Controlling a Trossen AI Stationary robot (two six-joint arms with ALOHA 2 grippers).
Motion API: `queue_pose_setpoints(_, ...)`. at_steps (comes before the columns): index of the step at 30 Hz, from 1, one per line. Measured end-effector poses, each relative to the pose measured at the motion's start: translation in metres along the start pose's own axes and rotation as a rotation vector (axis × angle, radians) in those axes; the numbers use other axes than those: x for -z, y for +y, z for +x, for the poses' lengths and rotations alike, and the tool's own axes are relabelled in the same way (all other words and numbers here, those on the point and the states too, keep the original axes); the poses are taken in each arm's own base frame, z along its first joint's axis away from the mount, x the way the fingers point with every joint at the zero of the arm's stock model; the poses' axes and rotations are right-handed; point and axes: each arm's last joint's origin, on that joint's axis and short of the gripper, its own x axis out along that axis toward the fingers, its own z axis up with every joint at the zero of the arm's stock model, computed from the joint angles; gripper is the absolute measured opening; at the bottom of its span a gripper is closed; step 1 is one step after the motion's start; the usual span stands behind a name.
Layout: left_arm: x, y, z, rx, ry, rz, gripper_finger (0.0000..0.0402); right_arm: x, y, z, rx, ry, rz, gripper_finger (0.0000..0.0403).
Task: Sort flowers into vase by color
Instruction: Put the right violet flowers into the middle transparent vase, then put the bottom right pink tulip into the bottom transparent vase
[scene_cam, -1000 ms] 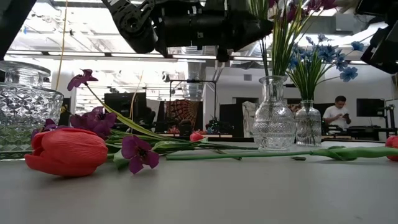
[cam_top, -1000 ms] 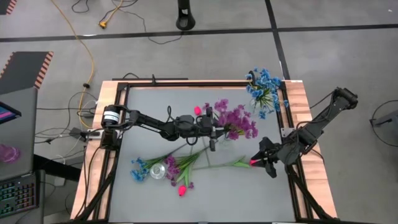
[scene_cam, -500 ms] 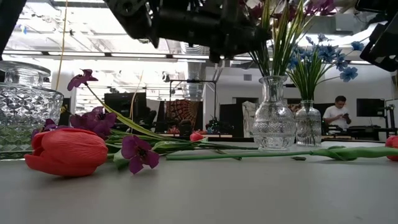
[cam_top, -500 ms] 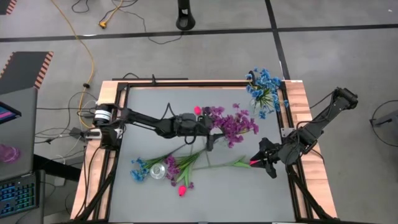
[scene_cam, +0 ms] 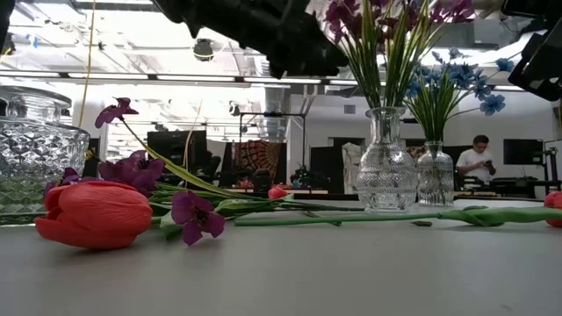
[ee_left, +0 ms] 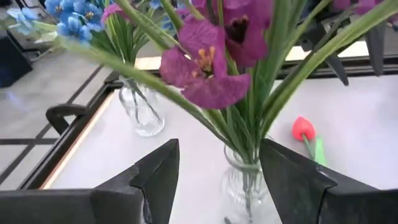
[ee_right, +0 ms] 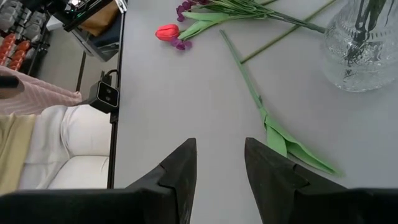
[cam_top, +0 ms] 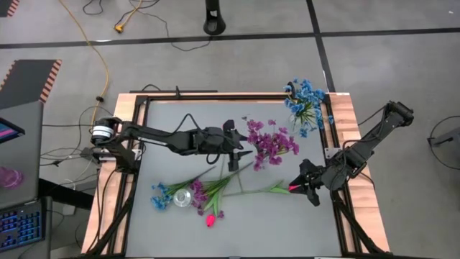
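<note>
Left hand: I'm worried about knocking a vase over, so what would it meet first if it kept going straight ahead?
Most likely the vase of purple flowers, which sits dead ahead of the open left hand. How far off is hard to judge.

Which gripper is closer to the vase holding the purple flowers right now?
Left. The left gripper hangs open beside the purple flowers and their vase. The right gripper sits farther off, open, by a pink bud.
</note>
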Motion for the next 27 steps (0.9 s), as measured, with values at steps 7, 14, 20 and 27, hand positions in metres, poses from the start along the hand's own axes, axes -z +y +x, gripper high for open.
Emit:
queue_pose_setpoints(7, -0.001, -0.002, -0.015, 0.043, 0.094, -0.014, 0.0210, 0.000, 0.000, 0.000, 0.000, 0.000, 0.000, 0.0162)
queue_pose_setpoints(14, 0.006, -0.021, -0.019, 0.134, 0.177, -0.082, 0.0210, 0.000, 0.000, 0.000, 0.000, 0.000, -0.002, 0.0162)
queue_pose_setpoints(20, 0.008, -0.049, -0.025, 0.183, 0.200, -0.067, 0.0210, 0.000, 0.000, 0.000, 0.000, 0.000, -0.002, 0.0162)
queue_pose_setpoints(27, 0.011, -0.084, -0.029, 0.185, 0.184, -0.072, 0.0210, 0.000, 0.000, 0.000, 0.000, -0.001, -0.001, 0.0162)
